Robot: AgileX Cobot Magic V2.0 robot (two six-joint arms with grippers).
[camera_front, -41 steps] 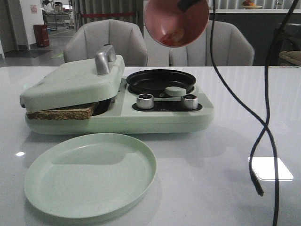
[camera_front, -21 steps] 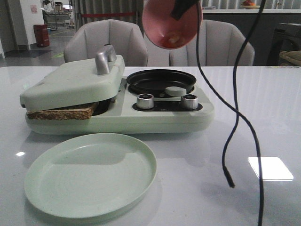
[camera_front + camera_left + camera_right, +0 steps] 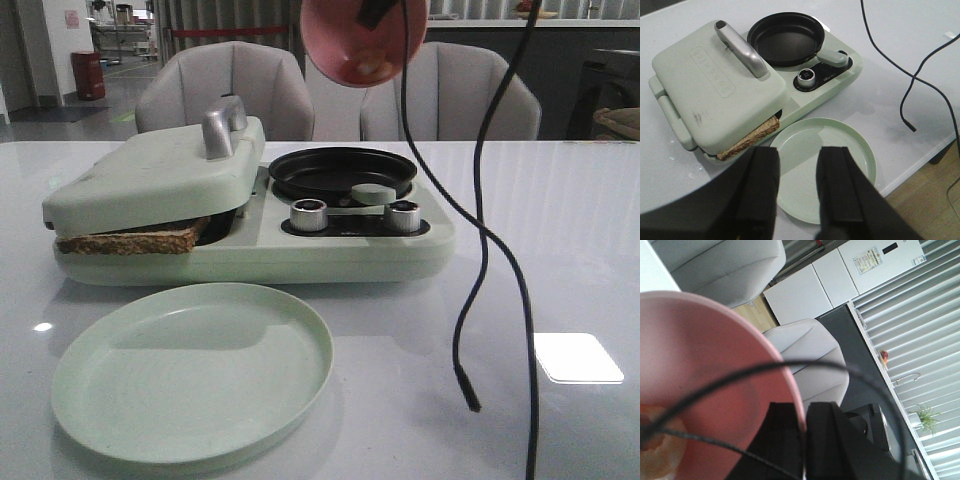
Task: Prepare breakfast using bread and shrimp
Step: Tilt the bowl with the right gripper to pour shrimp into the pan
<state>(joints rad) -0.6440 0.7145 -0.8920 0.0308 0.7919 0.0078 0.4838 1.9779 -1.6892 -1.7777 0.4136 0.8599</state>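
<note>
A slice of bread [image 3: 130, 240] sticks out from under the shut lid of the pale green breakfast maker [image 3: 330, 255]; its crust edge [image 3: 747, 142] also shows in the left wrist view. High above the black pan [image 3: 342, 172] hangs a tilted pink bowl [image 3: 345, 45], with my right gripper [image 3: 804, 407] shut on its rim. Pale orange shrimp [image 3: 372, 68] lie low inside the bowl [image 3: 715, 365] and appear blurred [image 3: 655, 452] in the right wrist view. My left gripper [image 3: 797, 160] is open and empty above the green plate [image 3: 840, 145].
The empty green plate [image 3: 190, 370] lies in front of the maker. A silver handle [image 3: 222, 125] stands on the lid, and two knobs [image 3: 310, 214] sit beside the pan [image 3: 785, 37]. A loose black cable [image 3: 470, 300] dangles at the right. Two grey chairs stand behind the table.
The pink bowl has shifted left and slightly up over the pan. The dangling cable has swung to the left with it. Bread, maker and plate have not moved.
</note>
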